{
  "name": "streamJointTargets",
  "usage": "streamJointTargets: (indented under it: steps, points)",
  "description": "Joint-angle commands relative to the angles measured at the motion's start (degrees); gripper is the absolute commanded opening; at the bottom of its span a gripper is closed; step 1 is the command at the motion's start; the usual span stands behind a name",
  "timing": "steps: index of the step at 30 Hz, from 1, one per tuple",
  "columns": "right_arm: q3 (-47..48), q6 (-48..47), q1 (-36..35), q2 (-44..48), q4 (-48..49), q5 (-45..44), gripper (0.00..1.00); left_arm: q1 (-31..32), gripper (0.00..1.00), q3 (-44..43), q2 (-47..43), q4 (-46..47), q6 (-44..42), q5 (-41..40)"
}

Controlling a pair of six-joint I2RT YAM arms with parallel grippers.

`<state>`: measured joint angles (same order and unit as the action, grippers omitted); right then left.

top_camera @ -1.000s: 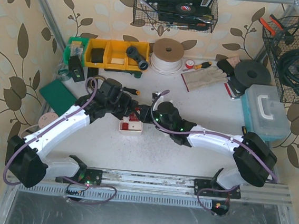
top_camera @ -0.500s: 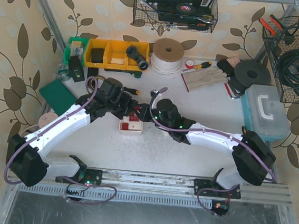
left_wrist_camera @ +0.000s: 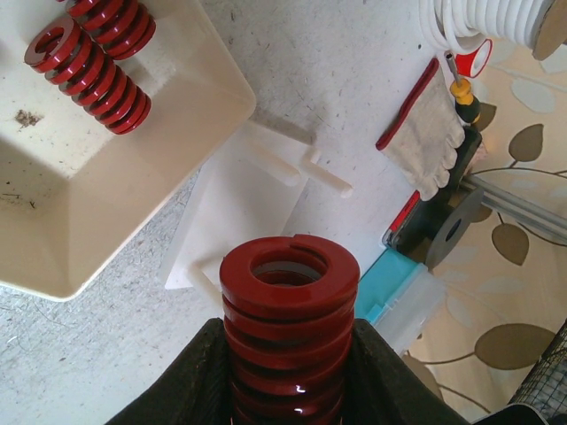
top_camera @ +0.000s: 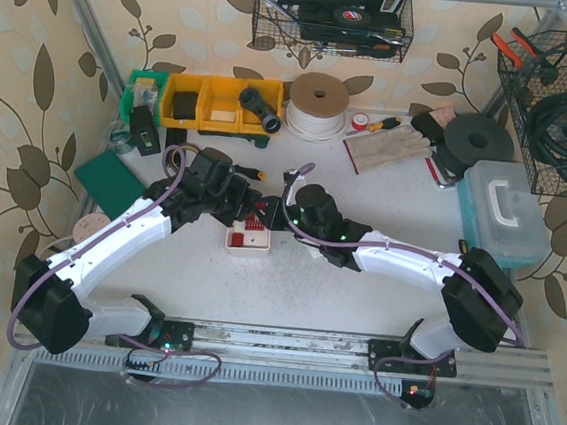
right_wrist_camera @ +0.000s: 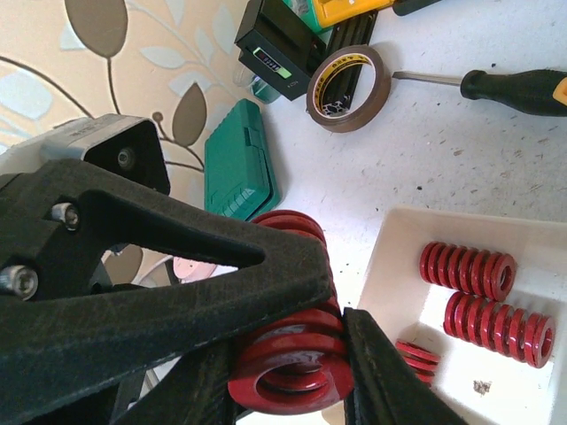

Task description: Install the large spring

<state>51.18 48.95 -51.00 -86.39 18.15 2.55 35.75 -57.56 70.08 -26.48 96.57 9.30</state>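
Right claw has shifted leftward and closed on the large spring gripped by the left claw.

Top view: fixed high up behind the arm bases, tilted down and forward, and takes in the whole table from far off.
Left wrist: right up close, looking past the red spring down onto the white tray.
Right wrist: just as close, facing the opposite way, low over the tabletop.
Shared: both wrist views catch that spring and tray, and the top view shows the tray too.
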Motion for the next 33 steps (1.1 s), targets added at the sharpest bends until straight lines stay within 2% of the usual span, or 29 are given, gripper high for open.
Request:
streamJointTargets:
  steps: [1, 8, 10, 12, 14, 17, 22, 25, 30, 33]
  points:
    - [1.78, -1.88, 0.02, -0.73, -1.98, 1.26, 0.0, 0.82, 0.0, -1.59, -1.18, 1.96, 0.15, 1.36]
    - [1.31, -1.76, 0.17, -0.15, -1.98, 0.53, 0.0, 0.84, 0.0, -1.25, -1.42, 1.92, -0.04, 1.12]
    - [1.23, -1.75, 0.31, -0.17, -1.98, 0.89, 0.0, 0.82, 0.18, -1.09, -1.65, 1.59, -0.15, 0.89]
    - [1.1, -1.7, 0.53, -0.14, -2.14, 1.2, 0.0, 0.77, 0.42, -0.93, -1.98, 1.5, -0.33, 0.29]
    - [0.9, -1.67, 0.74, -0.01, -2.12, 1.4, 0.0, 0.73, 0.61, -0.87, -2.35, 0.93, -0.58, -0.26]
    - [0.75, -1.92, 1.43, 0.49, -2.88, 1.41, 0.0, 0.68, 0.73, -2.07, -2.36, -1.44, -1.91, -1.12]
    - [0.93, -3.02, 3.33, 1.97, -6.11, 1.72, 0.0, 0.55, 0.77, -4.92, -2.47, -5.61, -6.25, -3.23]
    - [2.54, -5.3, 4.42, 3.49, -11.21, 2.43, 0.0, 0.42, 0.78, -8.3, -2.16, -10.73, -12.87, -6.58]
    - [8.1, -14.69, 4.94, 6.14, -27.7, -1.1, 0.0, 0.45, 0.78, -12.62, -0.17, -16.22, -30.24, -11.31]
    - [12.0, -20.94, 4.95, 6.6, -38.21, -3.9, 0.0, 1.3, 0.76, -10.89, -0.49, -16.18, -39.07, -14.21]
